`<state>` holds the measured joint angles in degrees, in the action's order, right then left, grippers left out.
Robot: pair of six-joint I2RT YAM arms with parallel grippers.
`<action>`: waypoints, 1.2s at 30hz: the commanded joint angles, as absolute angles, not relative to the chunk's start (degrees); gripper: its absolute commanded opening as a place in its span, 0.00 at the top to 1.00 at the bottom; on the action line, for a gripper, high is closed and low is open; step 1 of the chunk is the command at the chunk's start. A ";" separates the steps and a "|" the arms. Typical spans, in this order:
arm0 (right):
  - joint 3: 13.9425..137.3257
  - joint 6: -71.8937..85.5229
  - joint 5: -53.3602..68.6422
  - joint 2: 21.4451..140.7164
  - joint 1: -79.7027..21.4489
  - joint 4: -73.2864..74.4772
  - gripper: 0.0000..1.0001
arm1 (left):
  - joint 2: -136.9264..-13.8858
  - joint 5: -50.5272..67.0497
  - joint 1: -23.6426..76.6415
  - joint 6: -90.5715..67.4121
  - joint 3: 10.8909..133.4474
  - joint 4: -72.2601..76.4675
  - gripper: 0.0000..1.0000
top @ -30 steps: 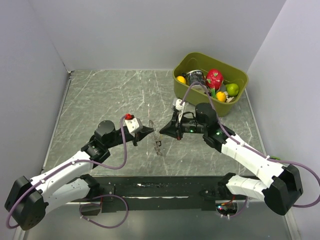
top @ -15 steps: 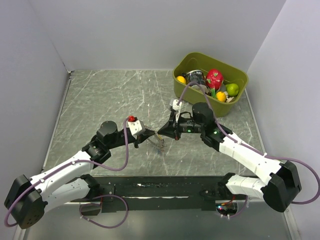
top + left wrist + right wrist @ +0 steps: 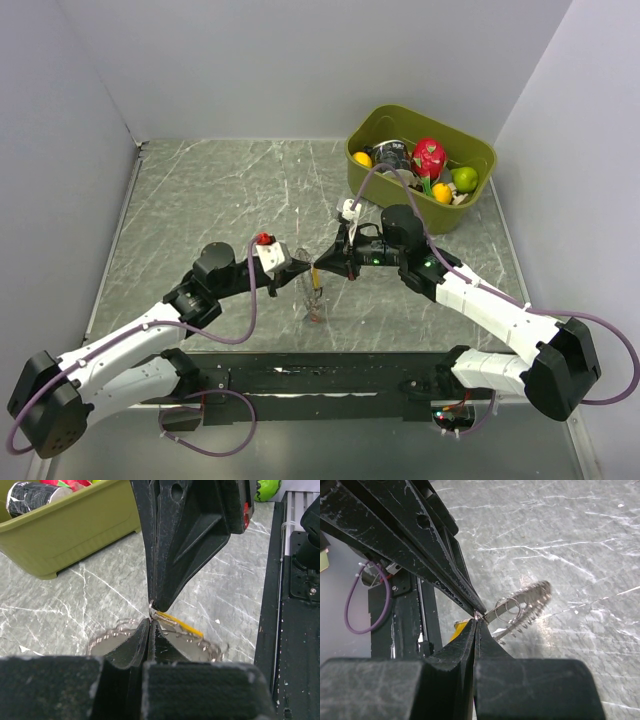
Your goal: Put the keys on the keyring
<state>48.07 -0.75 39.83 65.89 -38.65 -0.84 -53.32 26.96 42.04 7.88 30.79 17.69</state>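
Olive bin [image 3: 481,174] holding toy fruit [image 3: 429,156] and can [image 3: 391,155], left gripper [image 3: 307,268] clenched on keyring [image 3: 313,294], right gripper [image 3: 320,265] pinched shut beside it

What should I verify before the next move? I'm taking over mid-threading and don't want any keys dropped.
1. Jaws shut on left gripper and right gripper, tip to tip: ok.
2. Right gripper pinching the keyring at its top: no, judging by the right wrist view.
3. Left gripper holding anything: ok, the keyring.
4. Keyring hanging off the table: ok.
5. Yellow-capped key threaded onto the ring: cannot tell.
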 commanded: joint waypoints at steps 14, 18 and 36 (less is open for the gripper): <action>48.16 -2.55 36.12 63.72 -38.94 -2.37 1.00 | -48.78 26.63 42.54 7.65 32.52 21.97 0.99; 48.34 -2.63 37.00 64.33 -38.94 -2.20 1.00 | -48.08 26.98 42.45 7.12 31.73 23.20 0.99; 47.02 -2.64 37.88 60.12 -38.85 -2.99 0.75 | -47.20 27.95 42.54 5.36 28.74 29.79 0.99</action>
<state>47.29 -1.45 39.44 63.70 -38.76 -0.86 -48.51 26.57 42.26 6.17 28.12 23.24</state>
